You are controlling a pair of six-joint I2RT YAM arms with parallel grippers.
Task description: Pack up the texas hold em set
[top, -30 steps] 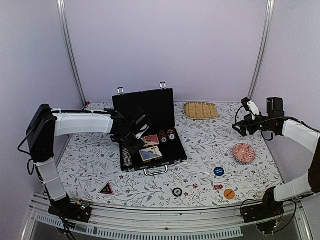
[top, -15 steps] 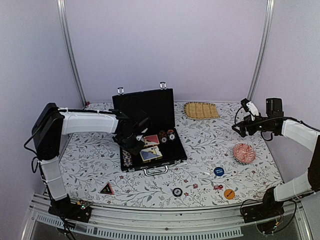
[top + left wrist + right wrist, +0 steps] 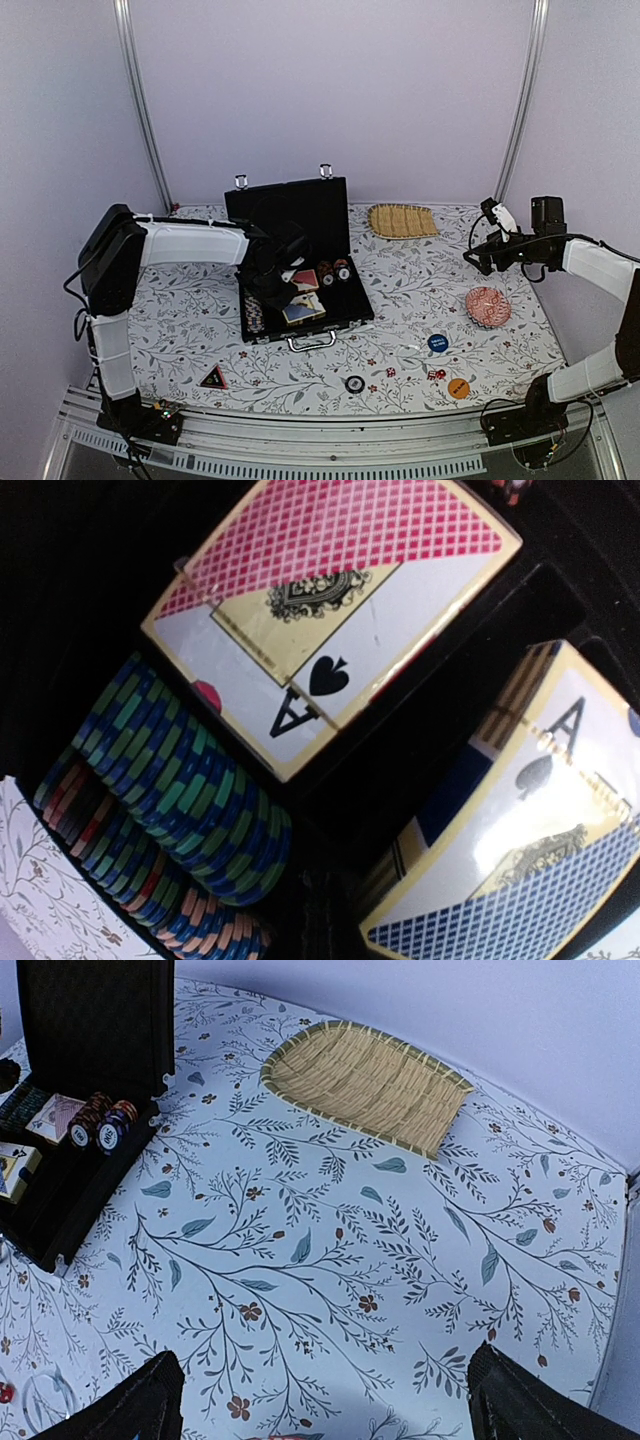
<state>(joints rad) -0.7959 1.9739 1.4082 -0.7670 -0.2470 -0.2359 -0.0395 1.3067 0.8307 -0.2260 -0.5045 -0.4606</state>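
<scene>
The black briefcase [image 3: 305,318] lies open mid-table with its lid [image 3: 290,212] standing upright. Inside are a red card deck [image 3: 330,610], a blue card deck [image 3: 520,850] and rows of chips [image 3: 170,790]. My left gripper [image 3: 273,283] hangs low over the case's left half, shut, with nothing seen between its dark fingers [image 3: 335,920]. A blue disc [image 3: 437,342], an orange disc [image 3: 458,388], a black disc [image 3: 354,383] and red dice [image 3: 437,375] lie loose on the table near the front. My right gripper [image 3: 481,256] is raised at the right, open and empty [image 3: 335,1415].
A woven straw mat [image 3: 402,220] lies at the back right, also in the right wrist view [image 3: 365,1080]. A red patterned dish [image 3: 488,306] sits below the right gripper. A small dark triangle [image 3: 212,378] lies at the front left. The table has a floral cloth.
My left gripper has closed and shifted a little right, deeper over the case. The right arm has stayed where it was.
</scene>
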